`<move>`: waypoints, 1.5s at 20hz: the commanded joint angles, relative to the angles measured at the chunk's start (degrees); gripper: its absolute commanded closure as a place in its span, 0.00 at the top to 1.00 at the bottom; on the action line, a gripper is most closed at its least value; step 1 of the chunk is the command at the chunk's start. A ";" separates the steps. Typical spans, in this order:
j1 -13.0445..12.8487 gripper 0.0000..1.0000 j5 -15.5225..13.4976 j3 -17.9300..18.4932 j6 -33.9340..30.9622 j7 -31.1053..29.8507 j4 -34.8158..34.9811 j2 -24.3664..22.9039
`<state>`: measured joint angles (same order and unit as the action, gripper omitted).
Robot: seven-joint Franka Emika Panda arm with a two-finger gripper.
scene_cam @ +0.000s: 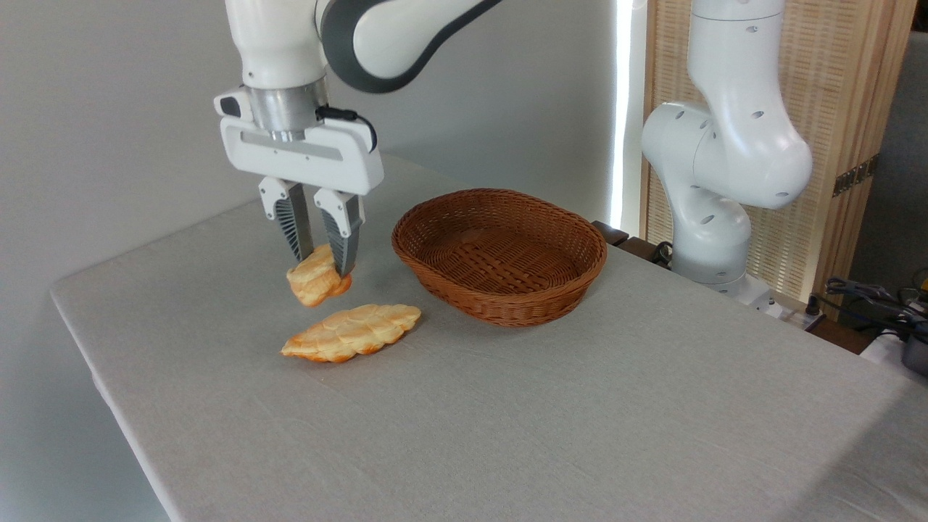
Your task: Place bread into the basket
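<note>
Camera view, fixed, looks across a table (pixel 507 406) draped in a pale grey cloth. Over the table's left half, the gripper (pixel 322 265) points straight down, its jaws narrowed onto the bun (pixel 315 281), one ribbed finger on each side of the bun's upper part. The bun hangs tilted and looks clear of the cloth, its golden underside showing at the right. Just below and in front of it, a flat braided loaf (pixel 352 332) lies on the cloth, apart from the bun. The basket (pixel 499 290) sits toward the table's far edge, right of the gripper and near but not touching the loaf; nothing lies inside it. At the far right corner stands the arm's white base (pixel 714 217), with a slatted wooden screen (pixel 848 94) behind.
</note>
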<state>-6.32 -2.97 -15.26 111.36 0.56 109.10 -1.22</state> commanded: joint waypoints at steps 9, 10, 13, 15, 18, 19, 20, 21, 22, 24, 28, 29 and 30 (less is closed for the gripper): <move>-4.83 0.60 -0.37 -0.56 -18.45 7.52 1.72 -8.18; -5.72 0.60 -0.37 -0.56 -19.76 8.31 2.51 -8.97; -8.79 0.70 -0.37 -0.56 -22.76 8.84 5.50 -10.82; -10.81 0.86 -0.37 -0.56 -24.43 8.84 6.82 -11.00; -12.84 1.00 -0.37 -0.65 -25.49 8.84 7.53 -10.91; -13.45 1.00 -0.37 -0.56 -25.49 8.84 7.70 -10.82; -13.90 1.00 -0.37 -0.65 -25.58 8.84 7.79 -10.65; -14.51 1.00 -0.37 -0.65 -25.75 8.84 7.97 -10.39; -14.95 1.00 -0.37 -0.65 -25.67 8.75 7.97 -10.12; -15.22 1.00 -0.45 -0.65 -25.66 8.75 7.88 -9.94; -15.13 1.00 -0.37 -0.56 -25.14 8.84 7.53 -10.12; -15.04 1.00 -0.28 -0.21 -24.70 8.84 7.18 -10.29; -14.61 1.00 -0.28 0.23 -23.65 8.84 6.39 -10.38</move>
<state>-21.09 -3.02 -16.60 86.77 8.09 116.88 -10.87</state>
